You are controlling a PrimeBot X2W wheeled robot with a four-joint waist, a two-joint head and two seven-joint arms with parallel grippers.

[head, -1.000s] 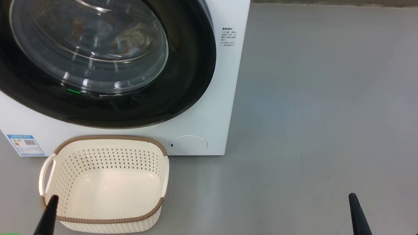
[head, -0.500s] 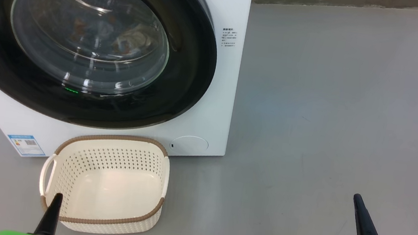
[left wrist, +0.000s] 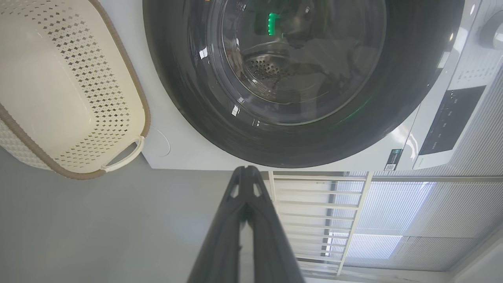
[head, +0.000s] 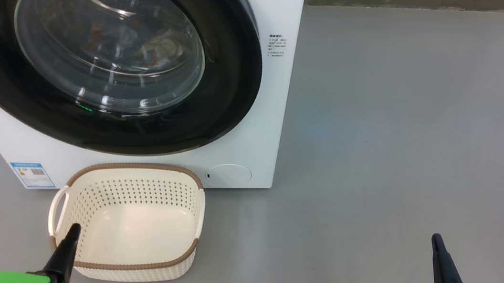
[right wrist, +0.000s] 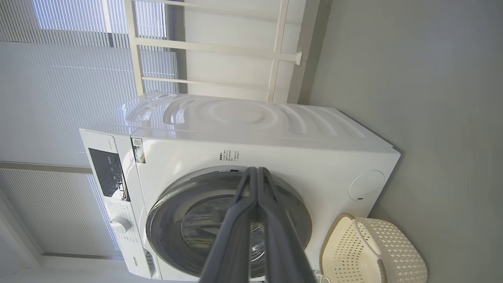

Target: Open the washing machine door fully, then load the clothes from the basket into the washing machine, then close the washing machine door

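- Head view: the washing machine [head: 267, 114] stands on the grey floor [head: 402, 131], toward the left. The washing machine door [head: 109, 47] is shut, its glossy black rim flat against the white front.
- Through the door's bulging glass the clothes [head: 160, 48] show inside the drum. A pale crumpled piece lies beside blue fabric with brown patches.
- On the floor just before the machine's lower front edge, below the door, sits the basket [head: 138, 167]. It lies between the blue label sticker [head: 31, 174] and the round service flap [head: 228, 174]. Its cream bottom is bare, and I cannot tell whether its far rim touches the machine.
- At the lower left corner of this view is the left end effector [head: 74, 229]. Its two dark fingers are pressed together into one point and grip nothing. The tip overlaps the basket's near left rim here, but contact cannot be judged.
- The right end effector [head: 436, 238] rises at the lower right over bare floor, well apart from the basket and the machine. Its fingers are likewise closed on each other, with nothing between them.
- Left wrist view: the left end effector [left wrist: 245, 169] has its fingers meeting at the tip, which lies just under the door's black rim in this view. The basket fills the upper left corner and the dark control panel [left wrist: 452, 118] lies at the right.
- Right wrist view: the right end effector [right wrist: 257, 169] is closed to a point before the whole machine. The basket stands by the machine's lower front corner.
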